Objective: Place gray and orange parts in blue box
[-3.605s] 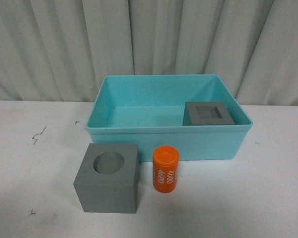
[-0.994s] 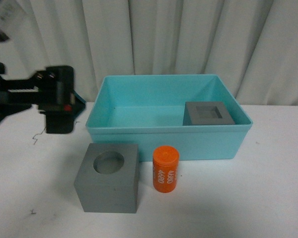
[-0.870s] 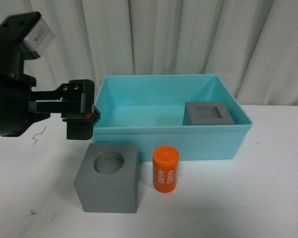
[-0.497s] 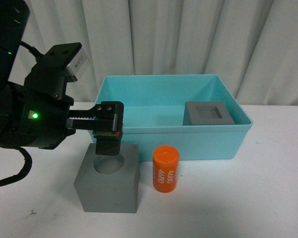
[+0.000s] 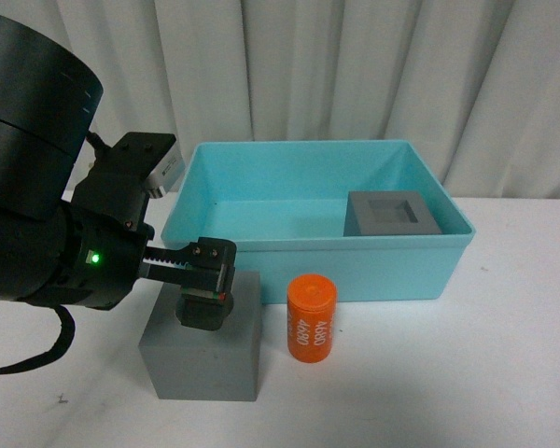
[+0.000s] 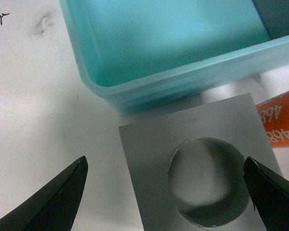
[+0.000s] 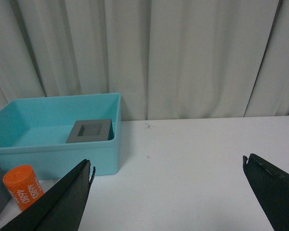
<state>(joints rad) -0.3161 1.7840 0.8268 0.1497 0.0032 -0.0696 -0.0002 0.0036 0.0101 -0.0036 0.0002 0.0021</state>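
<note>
Midway through, by the look of it: picking up the gray cube with the round recess (image 5: 205, 359), out on the white table (image 5: 467, 373) just near of the blue box (image 5: 392, 271). Already inside the box, in its near right corner: the gray cube with the square recess (image 5: 392, 215). Upright just right of the round-recess cube, apart from it and not yet handled: the orange cylinder (image 5: 312, 319).

Hovering low over that cube's top with the left gripper (image 5: 203, 297), spread wide and empty. From the left wrist, one fingertip (image 6: 62, 202) outside one edge of the cube, the other over the top, short of the opposite edge, on the cylinder's side. Cannot tell whether touching the top face; no clamping on the sides.

Next, probably: center and sink a little to bracket the side faces, close squarely without nudging the cylinder, lift clear of the rim, carry far and set down in the box's free left half.

Likewise wide apart and holding nothing at the right gripper (image 7: 167, 166), off to the right of the box.
</note>
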